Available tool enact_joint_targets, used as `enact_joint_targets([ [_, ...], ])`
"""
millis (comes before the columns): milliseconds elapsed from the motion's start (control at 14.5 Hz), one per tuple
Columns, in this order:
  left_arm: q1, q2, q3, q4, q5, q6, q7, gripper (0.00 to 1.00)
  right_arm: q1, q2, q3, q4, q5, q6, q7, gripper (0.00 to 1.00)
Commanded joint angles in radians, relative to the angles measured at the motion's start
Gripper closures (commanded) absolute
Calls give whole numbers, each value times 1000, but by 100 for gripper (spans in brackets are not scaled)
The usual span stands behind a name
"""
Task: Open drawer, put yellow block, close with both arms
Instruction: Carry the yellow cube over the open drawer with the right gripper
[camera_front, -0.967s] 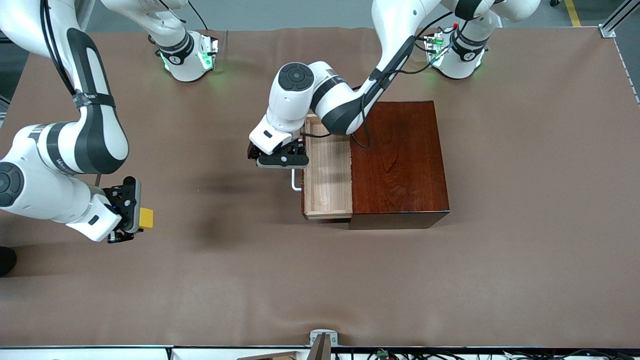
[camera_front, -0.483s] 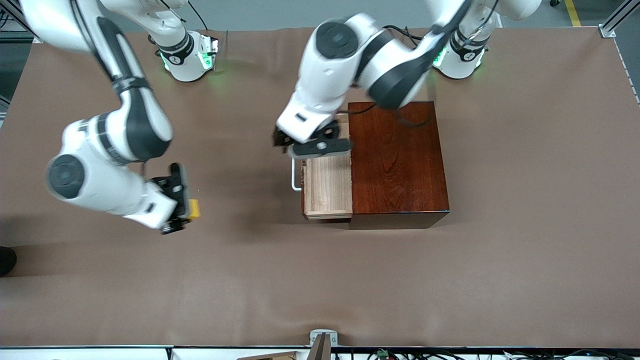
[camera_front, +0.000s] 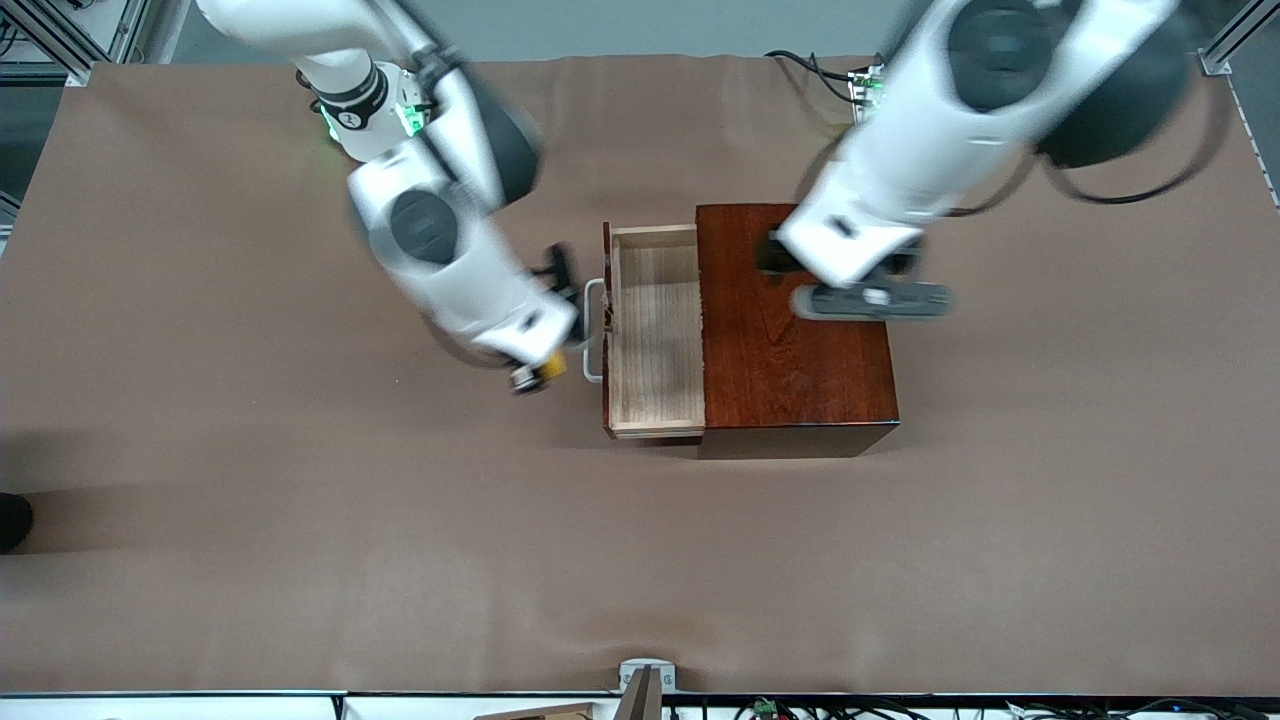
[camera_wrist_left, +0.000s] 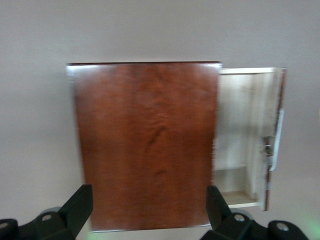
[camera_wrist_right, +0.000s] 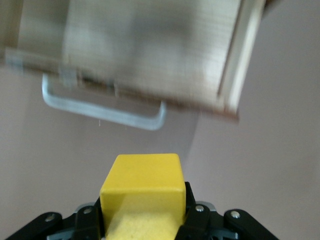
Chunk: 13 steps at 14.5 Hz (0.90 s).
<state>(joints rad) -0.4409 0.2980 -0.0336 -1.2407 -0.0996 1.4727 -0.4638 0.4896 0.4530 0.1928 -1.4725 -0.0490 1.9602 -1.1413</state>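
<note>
The drawer (camera_front: 655, 335) is pulled out of the dark red-brown box (camera_front: 795, 330), its pale tray empty, its white handle (camera_front: 590, 330) toward the right arm's end. My right gripper (camera_front: 545, 372) is shut on the yellow block (camera_front: 550, 367) and holds it up beside the handle; in the right wrist view the block (camera_wrist_right: 142, 192) sits between the fingers with the handle (camera_wrist_right: 105, 112) and tray (camera_wrist_right: 145, 55) ahead. My left gripper (camera_front: 868, 298) is open and empty, up over the box top; its wrist view shows the box (camera_wrist_left: 147, 145) and the open drawer (camera_wrist_left: 245, 135).
The brown table cover (camera_front: 300, 560) stretches all around the box. Both green-lit arm bases (camera_front: 375, 115) stand along the table's edge farthest from the front camera. A small metal bracket (camera_front: 645, 675) sits at the near edge.
My right gripper has carried the yellow block from the right arm's end of the table up to the drawer handle. My left gripper has let go of the handle and moved over the box top.
</note>
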Motion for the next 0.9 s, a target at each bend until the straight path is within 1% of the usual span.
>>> enact_joint_targets([
  [0,76,-118,-14,-127,-2,-17,107,0,119,12,-13,9,-93,26,164,100],
  [138,158,-177,-15,-202,0,-15,190,0,153,48,-12,9,-129,63,253,100],
  [276,230,-200,-12,-227,11,-15,293,0,207,85,-16,11,-138,89,332,100],
  [414,287,-209,-11,-236,11,-17,315,0,228,124,-18,17,-187,105,400,100],
  [553,327,-223,-12,-250,44,-17,336,0,231,159,-18,18,-192,129,408,100],
  [691,332,-240,-6,-264,93,-15,373,0,231,179,-18,26,-192,154,413,100],
  [829,356,-247,-2,-267,100,-14,405,0,244,193,-18,35,-193,158,443,100],
])
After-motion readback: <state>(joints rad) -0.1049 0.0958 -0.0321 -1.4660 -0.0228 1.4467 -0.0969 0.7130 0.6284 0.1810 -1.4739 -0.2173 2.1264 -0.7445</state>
